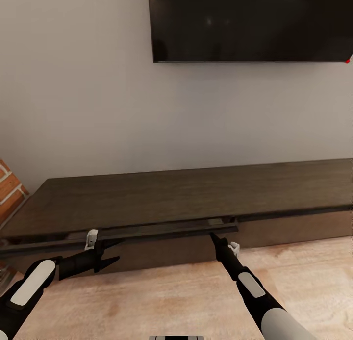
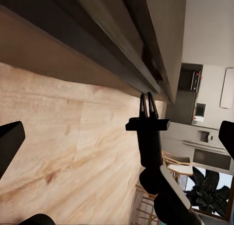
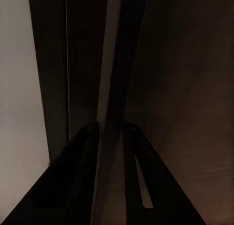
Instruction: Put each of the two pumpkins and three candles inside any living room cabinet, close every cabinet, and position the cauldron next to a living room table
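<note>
Long dark cabinet [image 1: 196, 193] against pale wall under TV [image 1: 250, 23], wood floor [image 1: 171, 296], right gripper [image 1: 212, 235] fingers pinching the slightly open drawer's lip [image 1: 162, 230], left gripper [image 1: 115, 251] spread wide, left wrist view catches kitchen beyond.

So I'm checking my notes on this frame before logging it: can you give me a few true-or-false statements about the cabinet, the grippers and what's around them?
1. The top drawer of the long dark-brown cabinet stands slightly pulled out. True.
2. The right gripper has its fingertips at the drawer's front edge. True; the right wrist view shows its two fingers astride a thin dark wood edge.
3. A pumpkin sits on the cabinet top. False; no pumpkin shows on the top.
4. The left gripper is clamped shut on a candle. False; its fingers are spread and hold nothing.
5. A dark television hangs on the wall above the cabinet. True.
6. The floor is grey carpet. False; it is light wood.
</note>
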Robot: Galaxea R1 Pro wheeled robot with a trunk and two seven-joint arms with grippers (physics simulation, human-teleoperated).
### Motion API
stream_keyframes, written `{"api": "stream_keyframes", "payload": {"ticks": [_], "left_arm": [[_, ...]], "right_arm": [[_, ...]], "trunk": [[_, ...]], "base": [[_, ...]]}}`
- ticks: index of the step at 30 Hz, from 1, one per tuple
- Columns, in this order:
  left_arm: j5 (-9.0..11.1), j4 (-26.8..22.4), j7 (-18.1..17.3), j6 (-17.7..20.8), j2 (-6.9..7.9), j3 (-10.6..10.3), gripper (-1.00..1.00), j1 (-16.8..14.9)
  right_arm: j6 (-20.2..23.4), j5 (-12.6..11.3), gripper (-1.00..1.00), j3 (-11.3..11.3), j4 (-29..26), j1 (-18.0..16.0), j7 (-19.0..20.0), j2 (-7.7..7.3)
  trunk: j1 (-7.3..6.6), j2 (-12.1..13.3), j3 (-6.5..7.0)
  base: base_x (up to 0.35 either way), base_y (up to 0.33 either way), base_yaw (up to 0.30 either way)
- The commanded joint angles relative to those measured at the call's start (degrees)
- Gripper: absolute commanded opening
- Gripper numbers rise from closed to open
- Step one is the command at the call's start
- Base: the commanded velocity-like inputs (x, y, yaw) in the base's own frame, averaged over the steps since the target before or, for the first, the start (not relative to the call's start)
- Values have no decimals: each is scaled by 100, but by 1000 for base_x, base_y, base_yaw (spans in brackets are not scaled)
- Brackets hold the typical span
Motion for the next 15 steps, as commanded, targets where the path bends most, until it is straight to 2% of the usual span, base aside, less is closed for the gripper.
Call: {"api": "stream_keyframes", "payload": {"ticks": [1,6,15], "left_arm": [[-24,4,-45,2,7,-11,100,-3],[-29,-11,-46,2,6,-16,100,-3],[-31,-13,-45,2,5,-18,100,-3]], "right_arm": [[90,-114,-100,-67,-39,-6,55,5],[90,-116,-100,-67,-39,-6,55,5],[90,-113,-100,-67,-39,-6,55,5]], "trunk": [[-4,-3,-4],[-4,-3,-4],[-4,-3,-4]], "base": [[-122,0,0],[-64,0,0],[-302,0,0]]}}
